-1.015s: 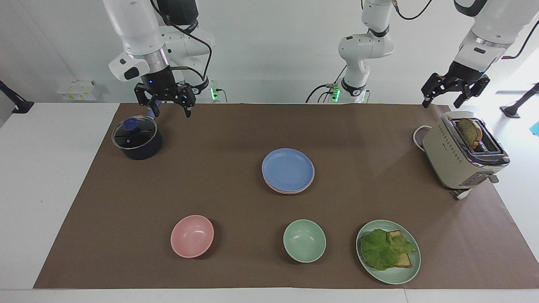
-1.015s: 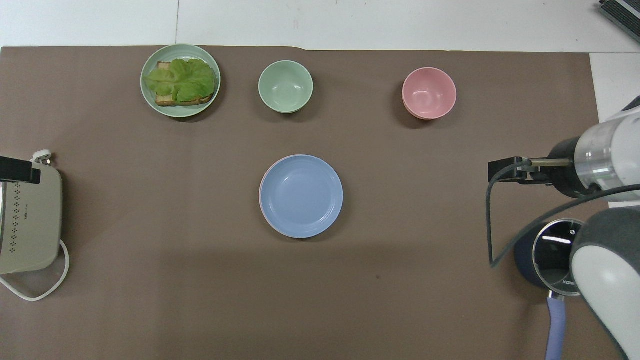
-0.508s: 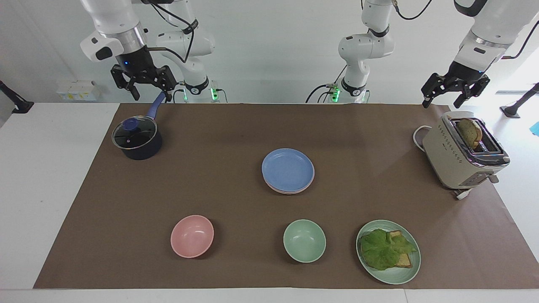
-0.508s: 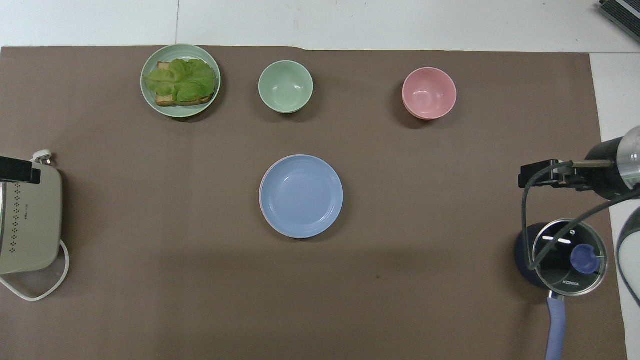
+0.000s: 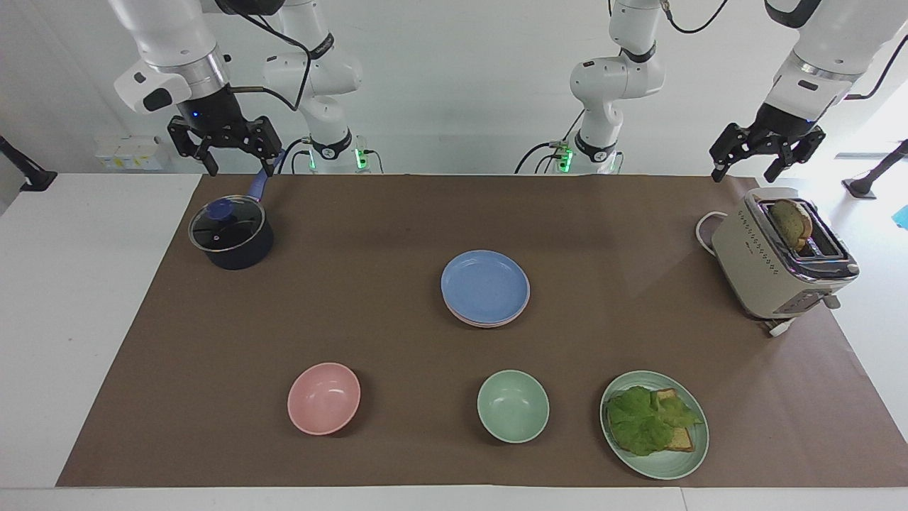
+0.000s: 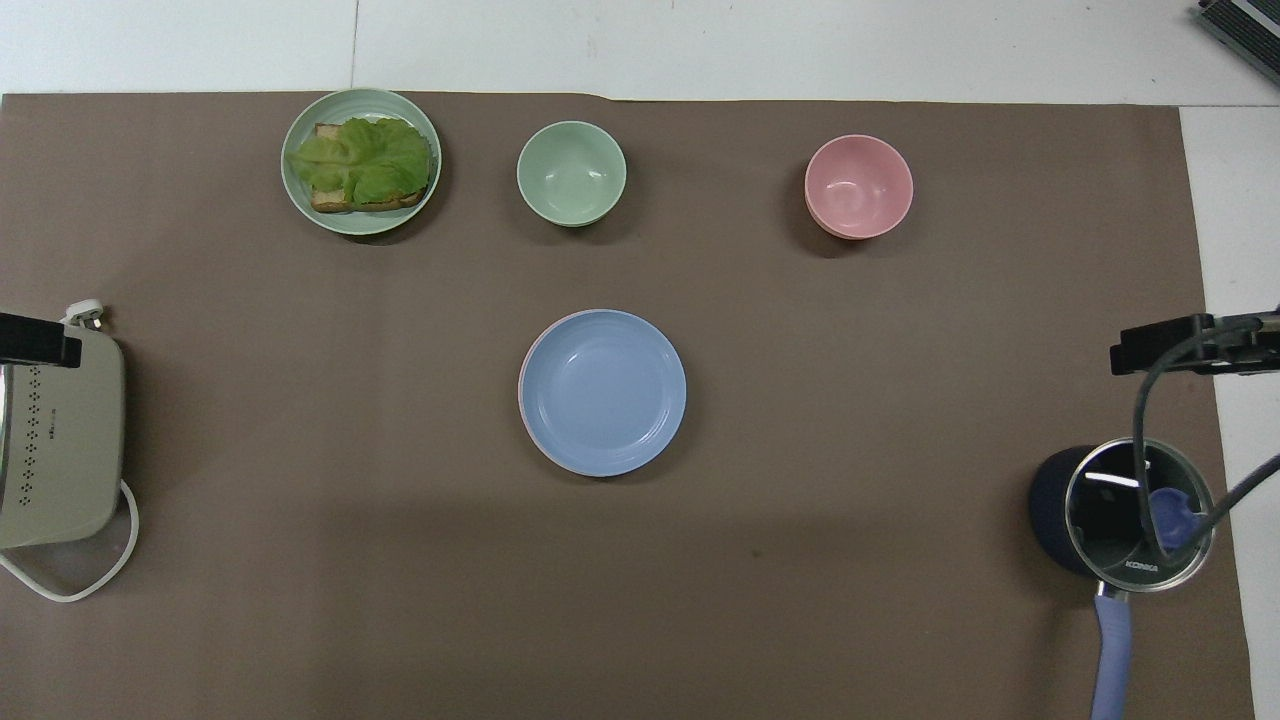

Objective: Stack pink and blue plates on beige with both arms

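**Plates stacked mid-table, both arms raised at the table ends**

- The blue plate (image 5: 485, 286) is sitting on top of the stack at the middle of the brown mat (image 5: 397, 227). A sliver of the pink plate (image 5: 489, 323) is peeking out under its rim. Beneath that, nothing can be told apart from either view, so the beige plate is not identifiable.
- The right end effector (image 5: 237, 155) is hanging in the air near the saucepan at the right arm's end of the table, fingers spread wide and holding nothing.
- The left end effector (image 5: 745, 167) is hovering above the toaster (image 5: 777, 259) at the left arm's end, fingers likewise spread and empty.
- The dark saucepan (image 5: 231, 235) is wearing its glass lid with a blue knob. A slice of bread (image 5: 792, 222) is standing up out of the toaster slot.
- Farther from the robots than the stack, a row is lying along the mat's edge: pink bowl (image 5: 323, 398), green bowl (image 5: 513, 406), and a green plate (image 5: 667, 465) carrying toast under a lettuce leaf (image 5: 644, 419).
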`<action>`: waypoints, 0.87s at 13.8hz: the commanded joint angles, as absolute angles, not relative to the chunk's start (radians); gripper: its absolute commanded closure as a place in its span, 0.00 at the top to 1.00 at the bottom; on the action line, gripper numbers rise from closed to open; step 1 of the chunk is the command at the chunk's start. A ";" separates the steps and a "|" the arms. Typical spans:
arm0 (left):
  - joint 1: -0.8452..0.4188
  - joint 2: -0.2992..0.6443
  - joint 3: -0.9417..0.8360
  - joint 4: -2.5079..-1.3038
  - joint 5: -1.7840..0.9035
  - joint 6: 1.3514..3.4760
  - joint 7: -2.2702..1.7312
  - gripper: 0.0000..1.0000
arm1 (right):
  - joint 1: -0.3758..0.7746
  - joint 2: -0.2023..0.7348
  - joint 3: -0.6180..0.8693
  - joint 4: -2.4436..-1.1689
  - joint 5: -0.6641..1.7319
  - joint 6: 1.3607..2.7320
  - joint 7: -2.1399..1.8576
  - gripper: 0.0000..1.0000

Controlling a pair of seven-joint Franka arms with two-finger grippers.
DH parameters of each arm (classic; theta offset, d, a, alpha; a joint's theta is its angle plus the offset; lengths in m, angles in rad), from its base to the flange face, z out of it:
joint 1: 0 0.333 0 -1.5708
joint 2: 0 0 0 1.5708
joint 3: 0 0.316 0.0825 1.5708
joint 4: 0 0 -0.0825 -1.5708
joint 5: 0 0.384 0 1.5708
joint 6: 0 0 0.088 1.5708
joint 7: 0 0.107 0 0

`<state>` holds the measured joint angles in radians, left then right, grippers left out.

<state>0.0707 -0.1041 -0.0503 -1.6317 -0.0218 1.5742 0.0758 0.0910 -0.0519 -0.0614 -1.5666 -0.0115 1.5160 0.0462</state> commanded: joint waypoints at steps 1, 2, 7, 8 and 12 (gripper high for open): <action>0.080 -0.123 -0.054 -1.655 -0.014 1.577 0.087 1.00 | 0.086 -0.063 -0.057 -1.574 -0.018 1.531 0.028 1.00; 0.080 -0.123 -0.054 -1.654 -0.015 1.577 0.087 1.00 | 0.086 -0.063 -0.057 -1.574 -0.018 1.531 0.028 1.00; 0.080 -0.123 -0.054 -1.654 -0.014 1.577 0.087 1.00 | 0.086 -0.064 -0.057 -1.575 -0.018 1.529 0.028 1.00; 0.080 -0.123 -0.054 -1.654 -0.014 1.577 0.087 1.00 | 0.086 -0.064 -0.057 -1.575 -0.018 1.529 0.026 1.00; 0.080 -0.123 -0.054 -1.654 -0.014 1.577 0.087 1.00 | 0.084 -0.063 -0.057 -1.574 -0.012 1.520 0.023 1.00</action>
